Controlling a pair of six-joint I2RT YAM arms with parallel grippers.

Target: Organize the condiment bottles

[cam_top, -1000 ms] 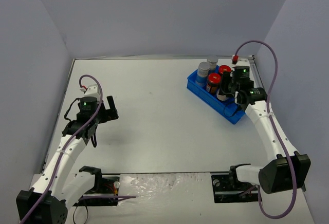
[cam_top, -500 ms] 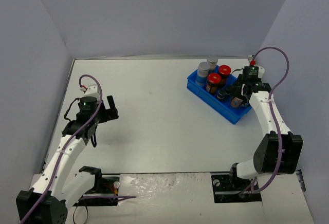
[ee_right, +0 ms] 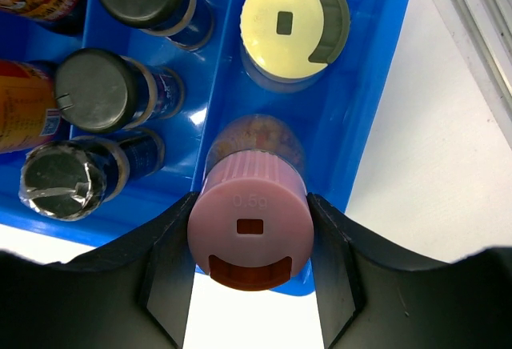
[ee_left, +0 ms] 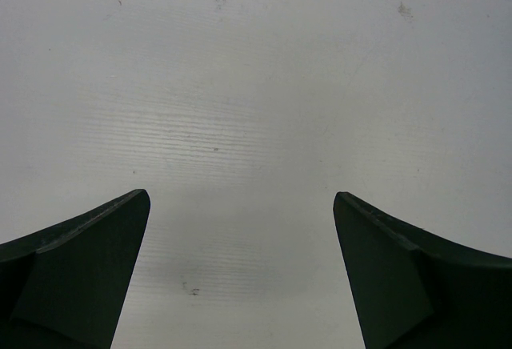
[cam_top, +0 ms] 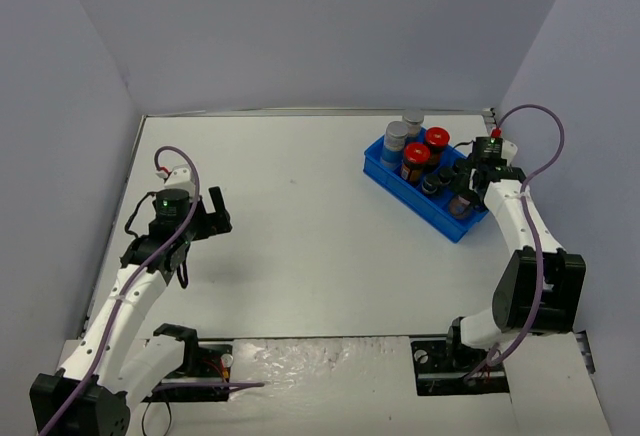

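So, left gripper (ee_left: 240, 205) was wide open over the table (ee_left: 256, 61), right gripper (ee_right: 250, 201) clamped on the pink-lidded jar (ee_right: 250, 237) in the blue tray (ee_right: 376, 69), cream-lidded jar (ee_right: 292, 21) just behind, three dark-capped jars (ee_right: 96, 89) alongside, red-lidded jars (cam_top: 416, 153) and grey-capped jars (cam_top: 396, 133) farthest back.

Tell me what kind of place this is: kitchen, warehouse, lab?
Most likely a lab robot cell, not a kitchen. Plain walls box in a white table, the left arm and right arm are bolted at its near edge, and the only props are a blue tray of condiment jars.
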